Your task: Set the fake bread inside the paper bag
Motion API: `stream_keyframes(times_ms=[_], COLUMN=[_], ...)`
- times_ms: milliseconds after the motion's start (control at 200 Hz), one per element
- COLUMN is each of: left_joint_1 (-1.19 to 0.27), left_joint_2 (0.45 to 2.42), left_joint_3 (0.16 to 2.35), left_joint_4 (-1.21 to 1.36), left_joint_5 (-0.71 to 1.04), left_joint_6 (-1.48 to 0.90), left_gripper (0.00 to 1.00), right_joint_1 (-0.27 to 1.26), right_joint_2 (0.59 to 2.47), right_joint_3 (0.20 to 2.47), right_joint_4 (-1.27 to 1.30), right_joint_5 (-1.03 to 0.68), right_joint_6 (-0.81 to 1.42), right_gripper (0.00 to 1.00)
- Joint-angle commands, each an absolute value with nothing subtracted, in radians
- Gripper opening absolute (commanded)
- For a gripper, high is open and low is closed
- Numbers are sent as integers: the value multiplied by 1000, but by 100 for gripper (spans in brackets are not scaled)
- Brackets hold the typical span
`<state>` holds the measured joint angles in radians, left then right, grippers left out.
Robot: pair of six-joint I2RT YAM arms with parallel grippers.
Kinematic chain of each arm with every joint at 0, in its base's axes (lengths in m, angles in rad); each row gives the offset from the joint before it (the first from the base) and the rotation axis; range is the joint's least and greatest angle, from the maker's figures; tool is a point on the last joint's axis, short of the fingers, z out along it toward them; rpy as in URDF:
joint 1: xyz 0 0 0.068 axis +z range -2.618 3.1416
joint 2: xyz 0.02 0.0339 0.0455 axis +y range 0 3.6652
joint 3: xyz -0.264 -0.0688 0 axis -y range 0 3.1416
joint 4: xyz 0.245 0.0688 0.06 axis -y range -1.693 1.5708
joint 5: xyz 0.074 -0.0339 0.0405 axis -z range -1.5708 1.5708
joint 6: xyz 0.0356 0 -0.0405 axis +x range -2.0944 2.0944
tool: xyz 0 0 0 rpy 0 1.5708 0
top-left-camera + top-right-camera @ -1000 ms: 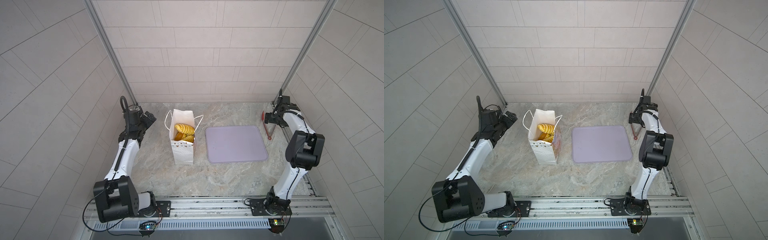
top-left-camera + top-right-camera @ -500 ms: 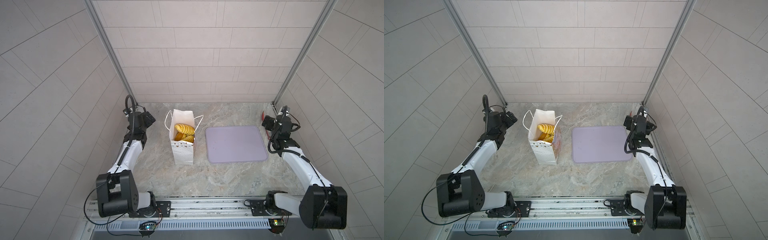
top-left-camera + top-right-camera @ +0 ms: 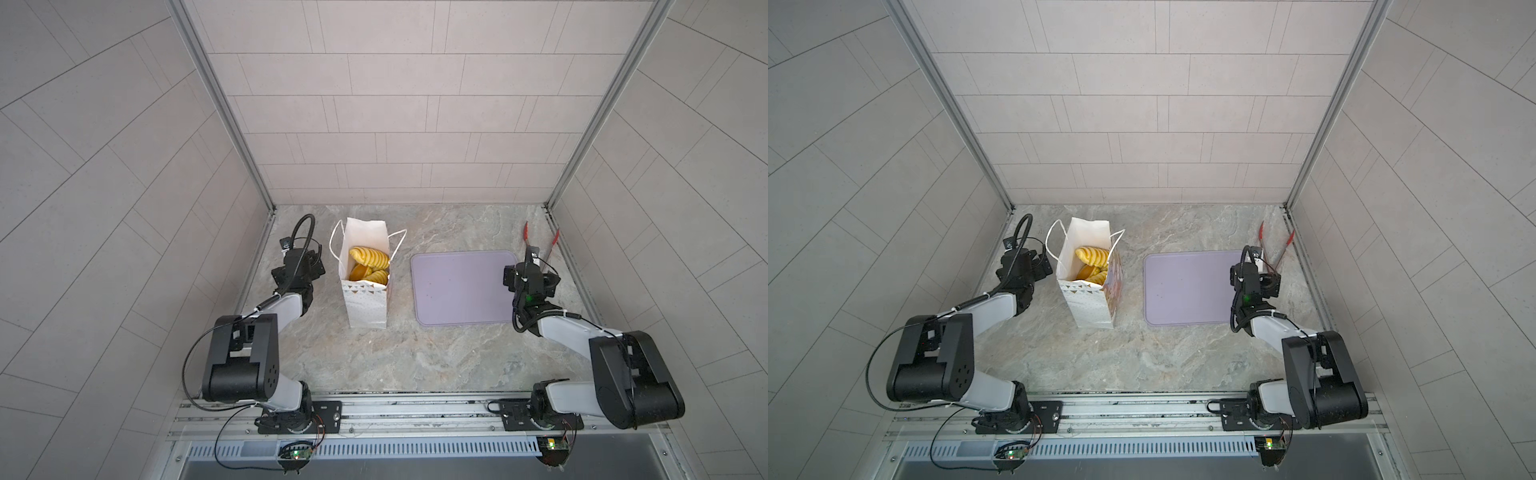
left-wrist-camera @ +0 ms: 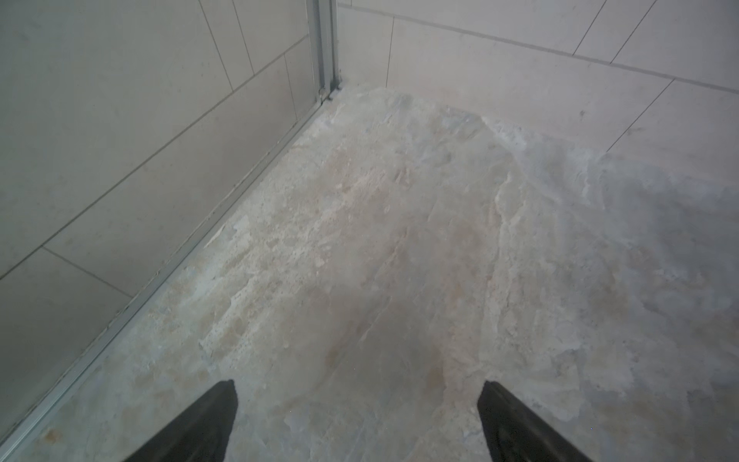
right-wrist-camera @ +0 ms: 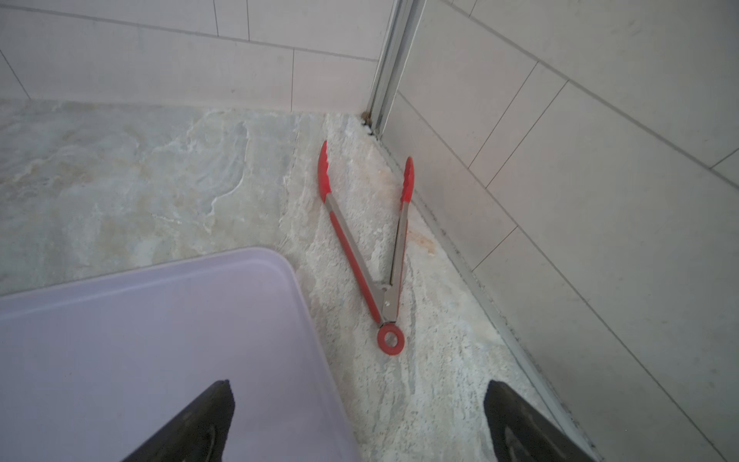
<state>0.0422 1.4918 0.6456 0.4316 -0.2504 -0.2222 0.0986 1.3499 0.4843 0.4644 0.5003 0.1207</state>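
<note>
Compared with a second ago, we find both arms folded back toward the near rail. The right gripper (image 5: pixel 358 382) reached into the far right corner then. Now it hangs over the right edge of the tray (image 3: pixel 457 291), with the tongs (image 5: pixel 360 256) beyond it. The left gripper (image 4: pixel 358 383) has come a little nearer and sits just left of the paper bag (image 3: pixel 365 303) without touching it. The bag, its contents, the tray and the tongs lie as they did.

Both grippers have their black jaws spread wide and nothing between them.

The fake bread (image 3: pixel 370 257) is inside the paper bag. We see glossy golden pieces, the upper ones ridged, through its open top. The bag is white paper with thin white cord handles. It stands upright left of the tray, and its near face carries small triangles and dots.

The tray is flat, matte lilac, with rounded corners. The tongs have steel arms, red scalloped tips and a red ring, and they are splayed in a V. The table (image 3: pixel 415 357) looks like veined grey-beige stone.
</note>
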Motion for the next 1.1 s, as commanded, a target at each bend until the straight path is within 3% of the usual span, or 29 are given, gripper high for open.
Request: stream_keyframes(times_ms=[0, 140, 470, 590, 681, 826, 941, 1096], left_joint_1=[28, 4, 0, -1, -1, -31, -34, -48], left_joint_2=[1474, 1410, 1358, 1435, 1471, 1607, 1547, 1590], left_joint_3=[640, 563, 482, 369, 367, 301, 338, 395], left_joint_4=[535, 581, 524, 840, 854, 1137, 960, 911], left_joint_5=[-241, -302, -314, -301, -317, -313, -331, -373], left_joint_6=[-192, -147, -135, -104, -118, -61, -87, -73], left_gripper=[100, 100, 99, 100, 100, 100, 100, 100], right_joint_1=[112, 129, 129, 129, 128, 127, 122, 113], right_joint_2=[1394, 1522, 1537, 1538, 1537, 1537, 1540, 1543], right_joint_3=[483, 325, 391, 391, 393, 393, 405, 420], right_joint_4=[587, 1028, 901, 904, 899, 899, 879, 849], right_joint_5=[505, 513, 473, 473, 471, 470, 462, 446], right_joint_6=[64, 16, 26, 24, 25, 26, 29, 37], right_gripper=[100, 99, 99, 99, 99, 99, 99, 99])
